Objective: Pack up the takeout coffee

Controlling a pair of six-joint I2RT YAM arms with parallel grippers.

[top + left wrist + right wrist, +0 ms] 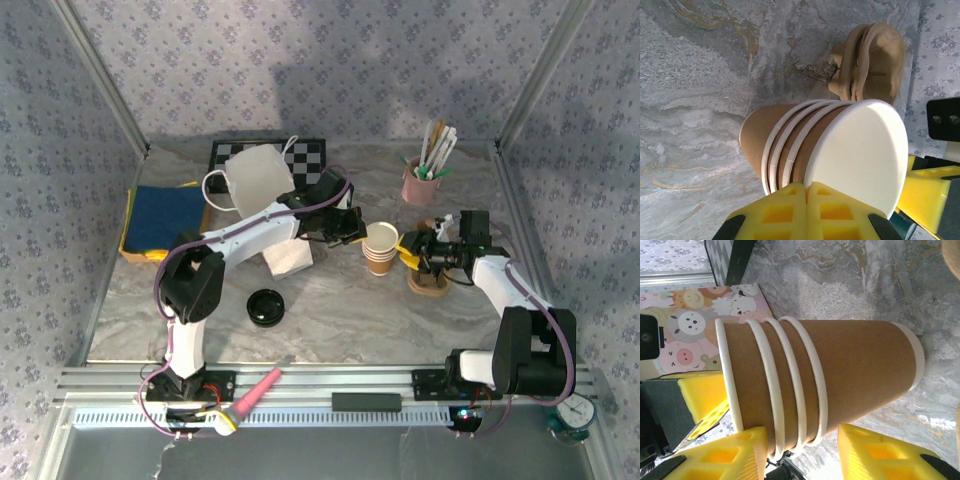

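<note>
On the grey marbled tabletop (pixel 330 320), a stack of four nested tan-brown paper cups (pixel 380 258) stands upright a little toward 3 o'clock from the middle. The task's cup is the topmost tan-brown paper cup (pixel 381 236), seated in the stack with its white inside and rolled rim open to the overhead camera. The left end effector (pixel 358 230) reaches in from the stack's 10 o'clock. In the left wrist view its yellow fingers (pixel 775 215) lie pressed together, their seam lined up with the near rim of the topmost cup (pixel 860 155), one finger over the brown outside and one over the white inside, so it looks clamped on that rim. The right end effector (pixel 408 250) sits at the stack's 3 o'clock. In the right wrist view its yellow fingers (pixel 880 455) are apart and set one above the other alongside the stack (pixel 860 365), with the rims of the three lower cups between them. I cannot tell whether they press on those rims or merely flank them. A flat round black lid (pixel 266 306) lies at the stack's 8 o'clock, well apart, and the lower part of a white paper bag (pixel 288 260) lies near its 9 o'clock. A tan moulded-pulp cup carrier sits close at 4 o'clock, beneath the right arm's wrist. A pink cup of utensils (pixel 421 186) stands at 1 o'clock, and the top of that bag with its handles (pixel 255 178) at 10 o'clock, beyond the left arm.
</note>
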